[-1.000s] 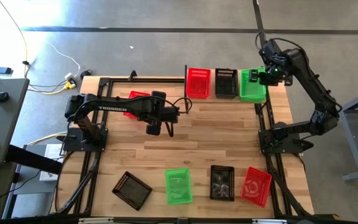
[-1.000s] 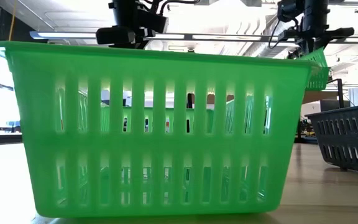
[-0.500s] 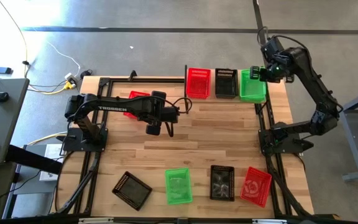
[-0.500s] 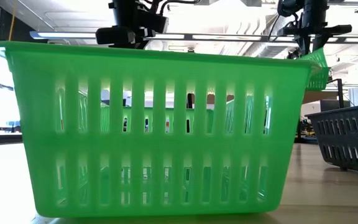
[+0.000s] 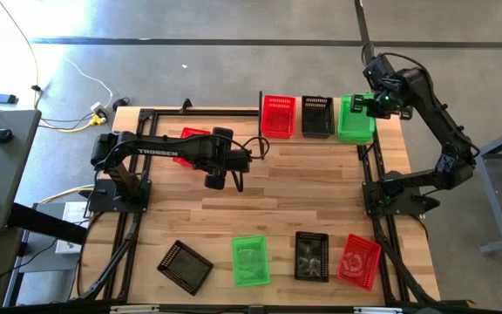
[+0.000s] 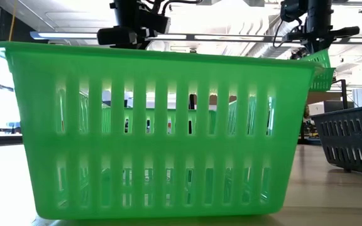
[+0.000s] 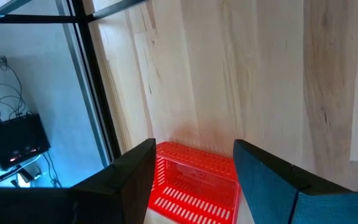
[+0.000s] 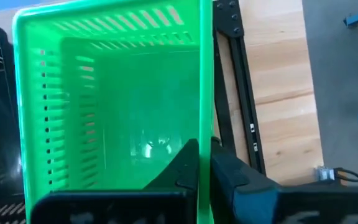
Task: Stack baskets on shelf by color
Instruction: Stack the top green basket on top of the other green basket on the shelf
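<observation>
A red basket, a black basket and a green basket stand in a row on the shelf at the table's far edge. My right gripper is shut on the green basket. In the low view this basket looks tilted. My left gripper hangs open above the table's left middle, near a lone red basket that sits on the tabletop. My right gripper holds the green basket by the rim of its right-hand long wall, with one finger inside the basket and the other outside. The fingers come from above, pointing steeply down. Whether the basket's base rests on the shelf, I cannot tell.
Along the near edge lie a black basket, a green basket, another black basket and a red basket. Black frame rails run along the table's sides. Bare wood lies in the middle.
</observation>
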